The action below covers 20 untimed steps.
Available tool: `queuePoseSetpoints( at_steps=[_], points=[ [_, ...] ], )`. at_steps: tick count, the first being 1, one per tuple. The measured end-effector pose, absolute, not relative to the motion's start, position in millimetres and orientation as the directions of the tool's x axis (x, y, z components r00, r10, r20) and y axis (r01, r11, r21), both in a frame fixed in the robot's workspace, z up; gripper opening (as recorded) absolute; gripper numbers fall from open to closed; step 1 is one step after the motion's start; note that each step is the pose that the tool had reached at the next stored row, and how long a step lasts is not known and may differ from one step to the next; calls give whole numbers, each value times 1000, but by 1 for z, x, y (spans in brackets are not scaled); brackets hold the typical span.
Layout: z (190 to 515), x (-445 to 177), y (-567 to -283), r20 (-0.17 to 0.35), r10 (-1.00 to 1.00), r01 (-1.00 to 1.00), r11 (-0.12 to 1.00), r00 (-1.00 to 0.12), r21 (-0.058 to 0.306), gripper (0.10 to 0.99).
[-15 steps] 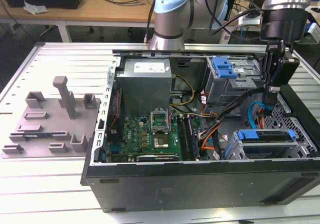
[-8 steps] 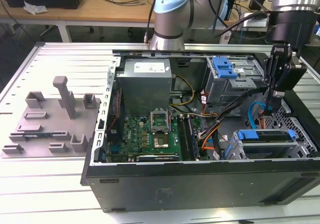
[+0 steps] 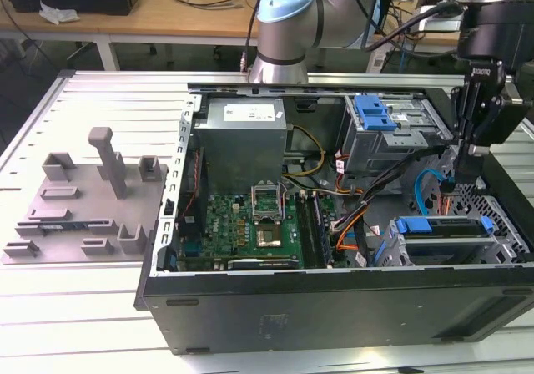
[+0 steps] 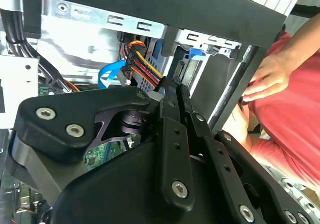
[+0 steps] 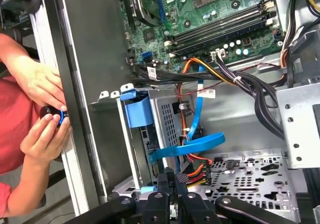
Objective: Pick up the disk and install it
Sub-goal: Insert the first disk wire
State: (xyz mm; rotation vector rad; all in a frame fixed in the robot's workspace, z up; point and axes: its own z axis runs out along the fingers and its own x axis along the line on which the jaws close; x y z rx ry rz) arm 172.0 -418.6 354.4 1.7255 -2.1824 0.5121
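Exterior view: grey fixture plate [image 3: 83,199] on the table [image 3: 67,324]; then the open case [image 3: 334,307], motherboard [image 3: 250,224] mid-floor. The disk [image 3: 442,228] lies flat in the drive cage at the case's right end, blue rails showing. Gripper [image 3: 455,182] hangs near it, just beside the blue and orange cables. Its fingers [image 4: 169,114] are nearly closed in both wrist views. A person's hands [image 5: 42,134] are at the case's outer wall.
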Motion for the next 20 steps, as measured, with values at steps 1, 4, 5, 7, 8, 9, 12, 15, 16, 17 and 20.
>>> queuePoseSetpoints(
  at_steps=[1,4,5,7,8,9,12,15,16,17,20],
  points=[
    [355,172,-421,443,-867,-974,211,-227,-86,161],
    [355,172,-426,406,-884,-973,214,-232,-90,161],
    [356,172,-427,398,-887,-972,215,-234,-92,161],
    [356,170,-428,378,-895,-972,217,-236,-93,161],
    [356,168,-429,371,-898,-972,218,-236,-91,161],
    [356,167,-429,363,-901,-972,219,-236,-89,161],
    [357,162,-431,326,-916,-972,222,-236,-80,161],
    [357,162,-434,289,-928,-972,223,-234,-72,161],
    [357,161,-435,278,-932,-972,223,-234,-69,161],
    [357,161,-436,268,-935,-973,223,-233,-67,161],
    [357,161,-443,245,-942,-973,223,-232,-62,161]
  ],
)
